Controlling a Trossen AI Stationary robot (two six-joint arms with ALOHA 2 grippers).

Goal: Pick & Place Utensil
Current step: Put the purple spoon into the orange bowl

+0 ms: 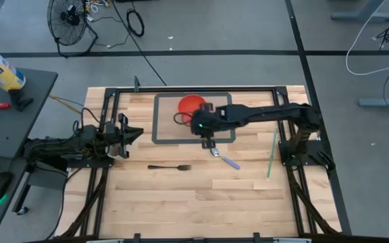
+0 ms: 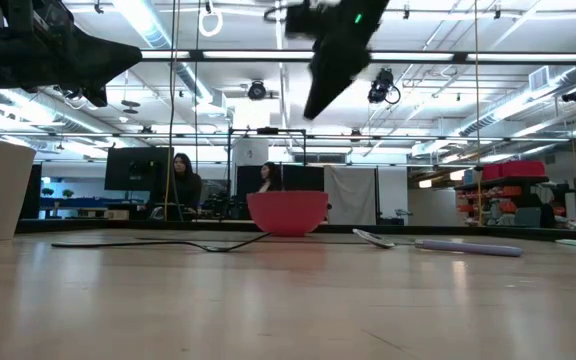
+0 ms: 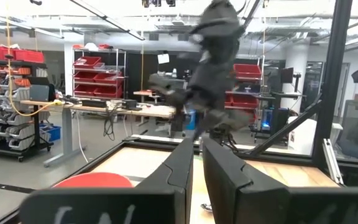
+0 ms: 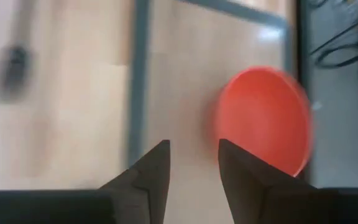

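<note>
A black fork (image 1: 169,167) lies flat on the wooden table, near the middle. A spoon with a purple handle (image 1: 225,159) lies flat to its right, also in the low view (image 2: 438,246). A red bowl (image 1: 192,104) stands on a grey-framed mat toward the far edge. My right gripper (image 1: 209,140) hovers above the table between bowl and spoon, open and empty, high over them in the low view (image 2: 318,95). Its wrist view shows its parted fingers (image 4: 194,158) above the mat beside the bowl (image 4: 266,121). My left gripper (image 1: 125,132) waits at the table's left side, shut (image 3: 197,163).
A thin green stick (image 1: 271,156) lies on the table's right part. Black frame rails (image 1: 194,88) run along the table edges. The wood toward the near edge is bare. People sit in the room beyond (image 2: 183,180).
</note>
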